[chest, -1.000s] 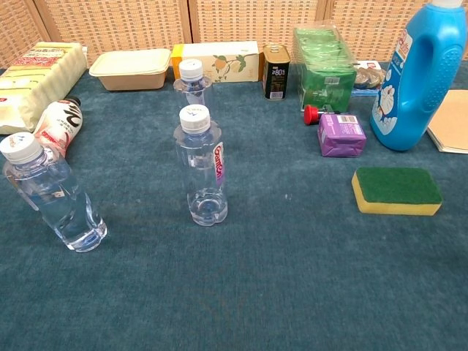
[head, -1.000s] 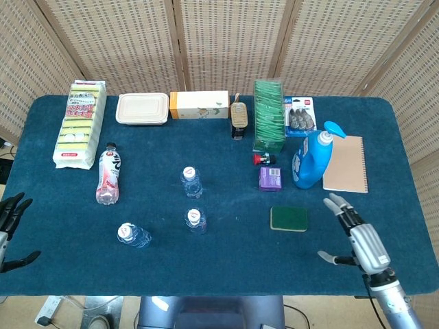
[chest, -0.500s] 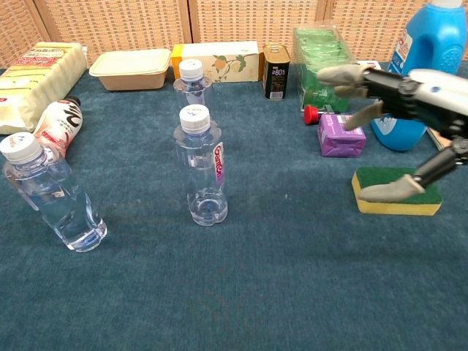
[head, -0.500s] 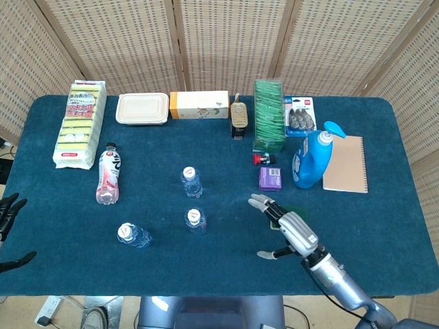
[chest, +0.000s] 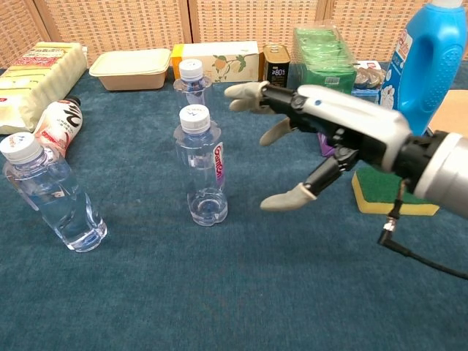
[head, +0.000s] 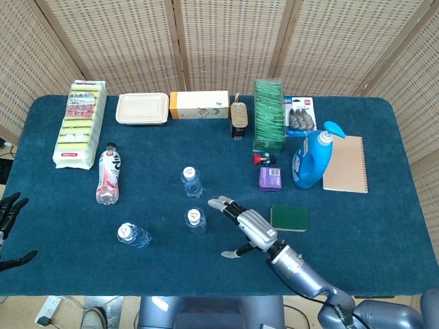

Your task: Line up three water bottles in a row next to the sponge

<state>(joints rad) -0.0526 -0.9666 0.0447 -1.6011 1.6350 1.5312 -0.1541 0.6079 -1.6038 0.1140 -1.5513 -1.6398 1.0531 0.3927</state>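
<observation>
Right robot hand [chest: 322, 139] spread, holding nothing, near the middle bottle [chest: 199, 167].
It hides part of the sponge [chest: 395, 191]; left robot hand [head: 8, 226], fingers apart, is cut off at the worktop [head: 384, 226] edge.

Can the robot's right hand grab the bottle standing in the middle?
Probably yes. The right hand is open, fingers spread, just beside the middle bottle, with only bare blue cloth between them.
</observation>
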